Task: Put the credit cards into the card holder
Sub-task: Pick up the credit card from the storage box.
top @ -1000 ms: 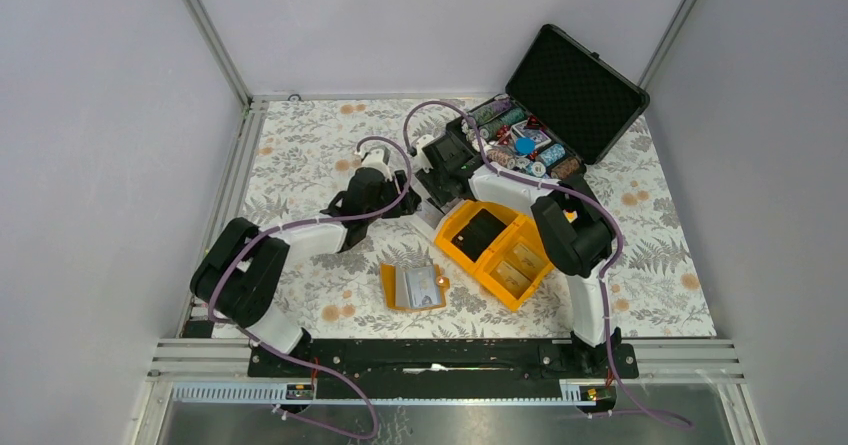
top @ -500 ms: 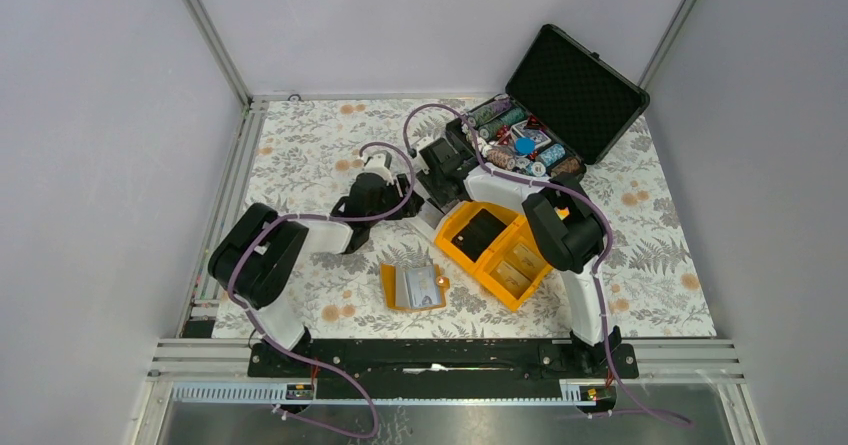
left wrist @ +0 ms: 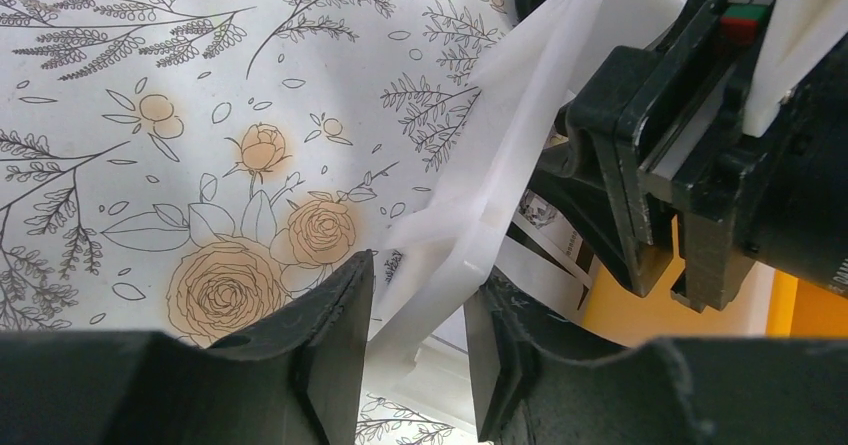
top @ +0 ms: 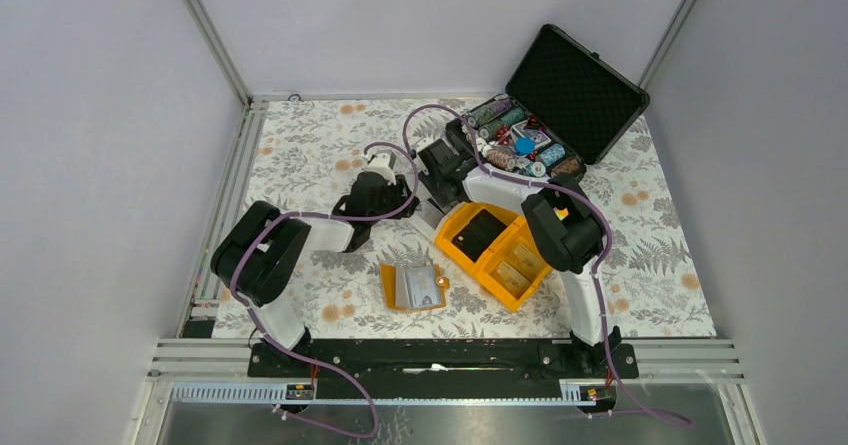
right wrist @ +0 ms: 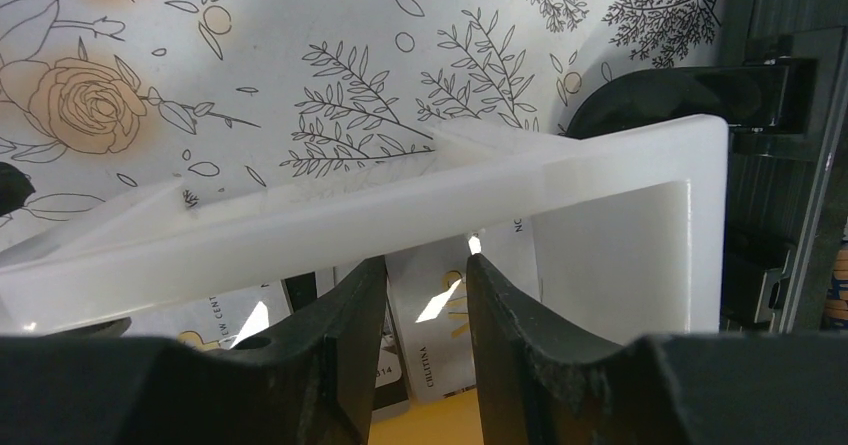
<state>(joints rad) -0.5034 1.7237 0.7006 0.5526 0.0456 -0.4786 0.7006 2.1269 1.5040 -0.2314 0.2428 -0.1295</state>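
left arm [top: 268,260]: its elbow has swung in from the left rail [top: 222,215] toward the middle of the table [top: 300,140] and a little away from the near edge. Most of that swing came early, and the last stretch is only a slight settling.
left gripper [top: 400,203]: its wrist has crept slightly to the right and toward the near edge.
right arm [top: 565,227]: its elbow has slid a little to the left, and its wrist has nudged slightly toward the far side.

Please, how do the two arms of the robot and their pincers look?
The left arm and the right arm have white links between bulky black joints. A thin purple cable runs loosely along each one. The left pincer and right pincer have matte black, wedge-shaped fingers with lightly scratched faces.
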